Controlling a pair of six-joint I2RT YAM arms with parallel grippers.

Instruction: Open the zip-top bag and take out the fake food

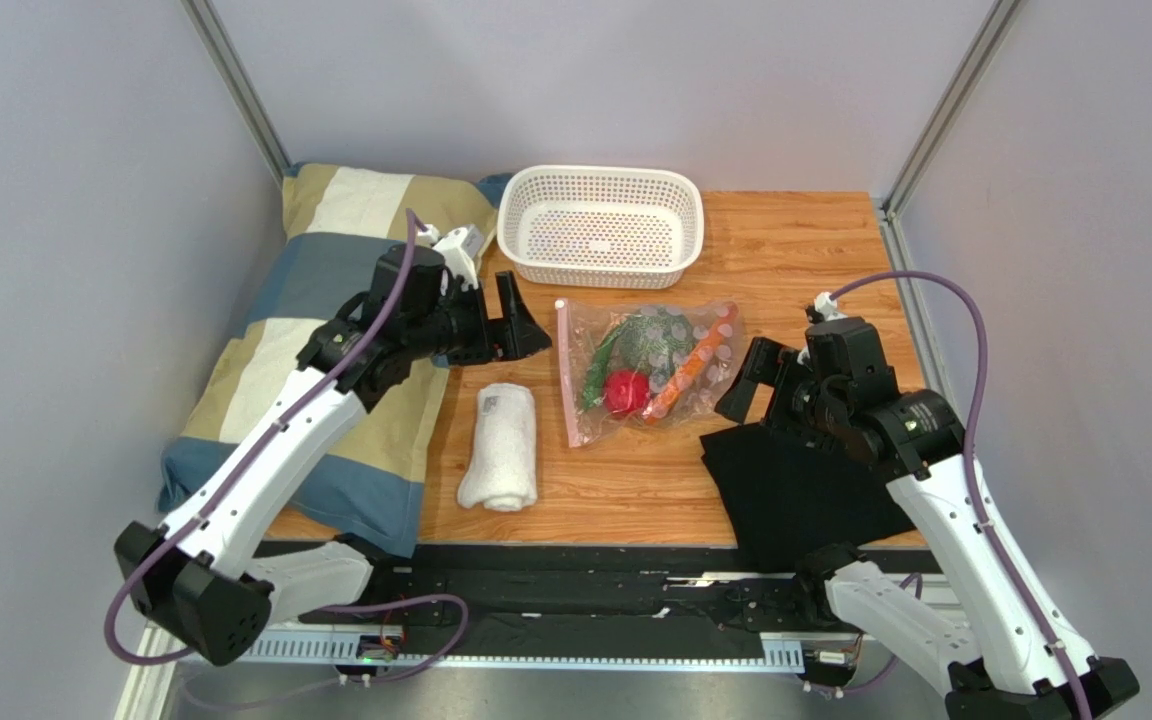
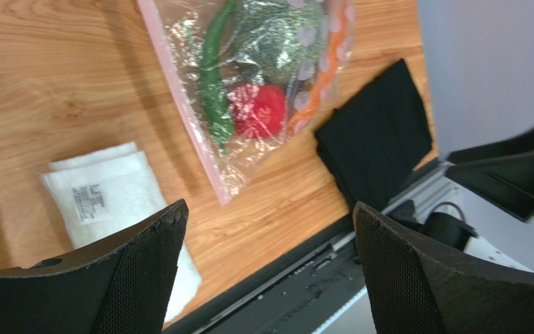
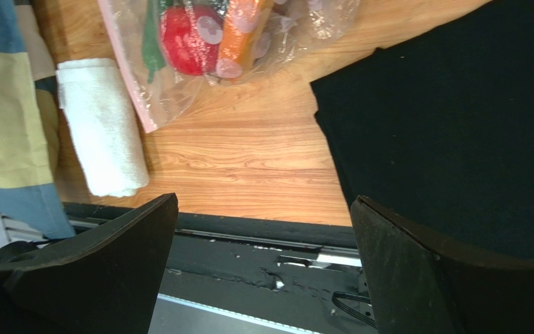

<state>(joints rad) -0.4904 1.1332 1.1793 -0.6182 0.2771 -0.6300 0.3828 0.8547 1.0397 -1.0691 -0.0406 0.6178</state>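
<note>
Between left gripper (image 1: 525,323) and right gripper (image 1: 745,383) — both spread wide, empty — zip-top bag (image 1: 687,375), zip strip (image 1: 566,375) top-to-bottom, on left gripper's side.

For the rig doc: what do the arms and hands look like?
Left arm and right arm: white links, black joint housings and bases, a purple cable looping along each. Left hand and right hand: two broad black fingers with fine textured inner pads. No markings legible.
</note>
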